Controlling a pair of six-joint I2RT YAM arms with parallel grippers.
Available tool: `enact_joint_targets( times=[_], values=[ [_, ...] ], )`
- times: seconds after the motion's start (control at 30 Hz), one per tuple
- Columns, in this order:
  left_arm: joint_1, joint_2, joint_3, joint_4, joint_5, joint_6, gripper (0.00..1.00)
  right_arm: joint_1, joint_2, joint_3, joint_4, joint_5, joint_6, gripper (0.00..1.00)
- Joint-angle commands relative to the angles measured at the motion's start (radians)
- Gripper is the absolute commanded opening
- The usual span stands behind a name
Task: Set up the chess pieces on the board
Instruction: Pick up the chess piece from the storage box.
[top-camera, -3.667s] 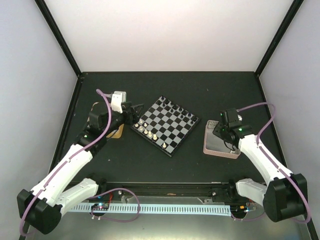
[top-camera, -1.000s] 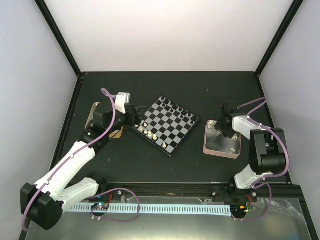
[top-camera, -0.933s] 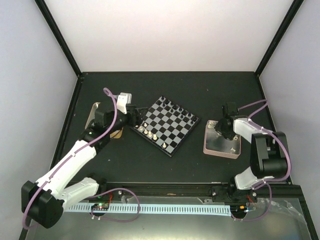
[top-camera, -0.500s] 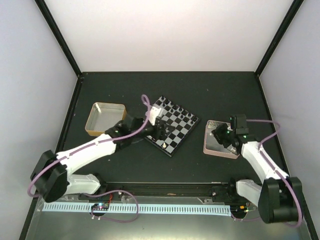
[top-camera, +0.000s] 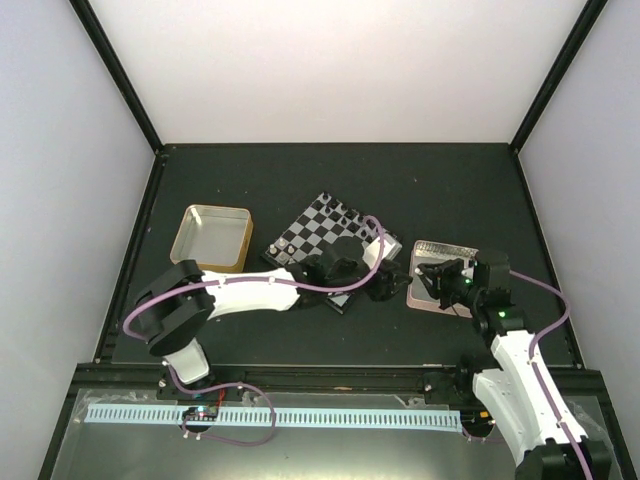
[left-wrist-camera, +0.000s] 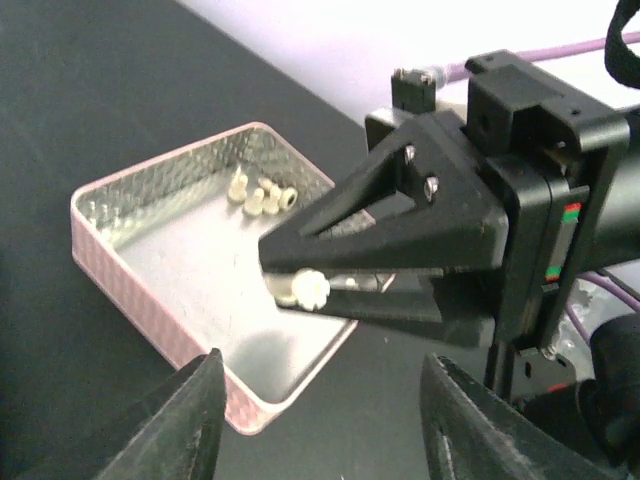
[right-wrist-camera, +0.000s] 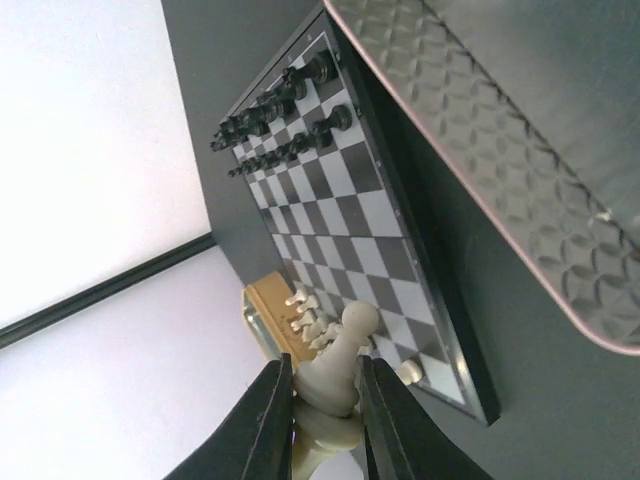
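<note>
1. Spreads the left gripper (left-wrist-camera: 322, 365) with fingers apart and nothing between them.
2. Clamps the right gripper (right-wrist-camera: 322, 375) on a cream pawn (right-wrist-camera: 342, 348), base between the fingers, head pointing past the tips.
3. Holds that pawn just ahead of the gap between the left fingers, above the pink tray (left-wrist-camera: 150, 300).
4. Shows a few more cream pieces (left-wrist-camera: 262, 195) in the tray's far corner, beyond the right fingertips.
5. Sets the board (right-wrist-camera: 340, 200) beyond the right fingertips, with black pieces (right-wrist-camera: 275, 105) on the side away from the cream row (right-wrist-camera: 305, 315).
</note>
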Motion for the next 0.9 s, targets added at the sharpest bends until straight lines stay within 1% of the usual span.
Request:
enact_joint_targets(
  times=[0.0, 0.27, 0.4, 0.5, 0.73, 0.87],
  values=[
    [-0.016, 0.055, 0.084, 0.107, -0.057, 0.098, 0.53, -0.006, -0.039, 0.004, -0.027, -0.061, 0.093, 0.19],
    [-0.042, 0.108, 0.093, 0.167, -0.027, 0.193, 0.43, -0.006, -0.046, 0.024, -0.042, -0.074, 0.092, 0.20],
    [-0.045, 0.131, 0.111, 0.160, -0.014, 0.225, 0.42, -0.006, -0.054, 0.033, -0.047, -0.081, 0.093, 0.20],
    [-0.045, 0.135, 0.110, 0.164, 0.003, 0.236, 0.39, -0.007, -0.056, 0.039, -0.057, -0.080, 0.089, 0.20],
    [-0.047, 0.138, 0.109, 0.171, 0.007, 0.262, 0.27, -0.006, -0.054, 0.042, -0.055, -0.098, 0.089, 0.20],
    [-0.047, 0.141, 0.122, 0.172, 0.005, 0.276, 0.26, -0.006, -0.050, 0.053, -0.090, -0.101, 0.059, 0.20]
  ],
)
